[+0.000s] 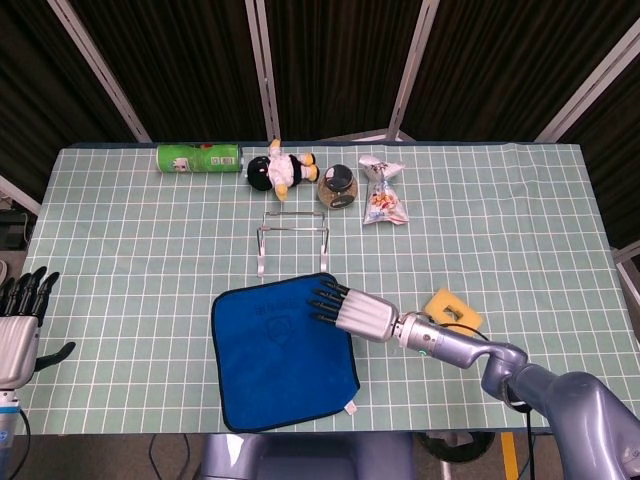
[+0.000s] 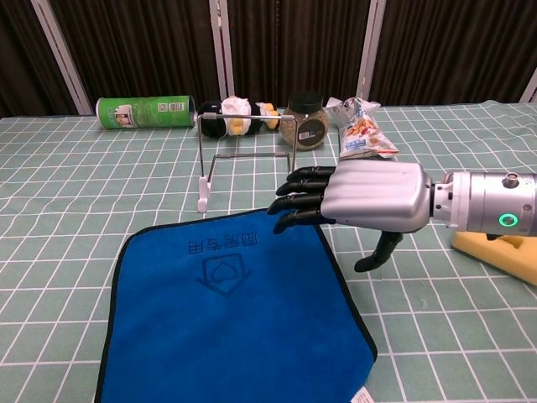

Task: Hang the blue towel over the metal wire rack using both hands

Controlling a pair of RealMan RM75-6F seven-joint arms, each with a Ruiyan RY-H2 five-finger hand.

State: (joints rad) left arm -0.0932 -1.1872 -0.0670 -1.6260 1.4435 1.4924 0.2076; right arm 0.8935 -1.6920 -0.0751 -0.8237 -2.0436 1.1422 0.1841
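One towel (image 1: pixel 283 350), one rack (image 1: pixel 291 238), one green can (image 1: pixel 198 157), one plush toy (image 1: pixel 279 170), one jar (image 1: pixel 337 185), one snack bag (image 1: pixel 382 203), one yellow sponge (image 1: pixel 452 308). Two hands in view.

Right hand (image 2: pixel 365 197): reaches in from the right, palm down, back of the hand up, fingers (image 2: pixel 300 190) stretched out and slightly apart, pointing toward the towel's far right corner. Thumb hangs below the palm. It holds nothing. In the head view the fingertips lie over the towel's right edge near that corner (image 1: pixel 325 295); whether they touch the cloth, cannot tell.

Left hand (image 1: pixel 20 325): at the table's left edge, well apart from the towel, fingers spread upward, thumb out to the side, holding nothing. Shows only in the head view.

Towel: blue, dark-edged, lying flat at the near middle of the table (image 1: pixel 520 210), roughly square, with a stitched emblem and characters near its far edge, and a small white tag at the near right corner. It sits just in front of the rack, its far right corner meeting the rack's right foot.

Rack: bare wire, upright on white feet. Can, toy, jar and bag line up behind it; the sponge lies right of the right hand.
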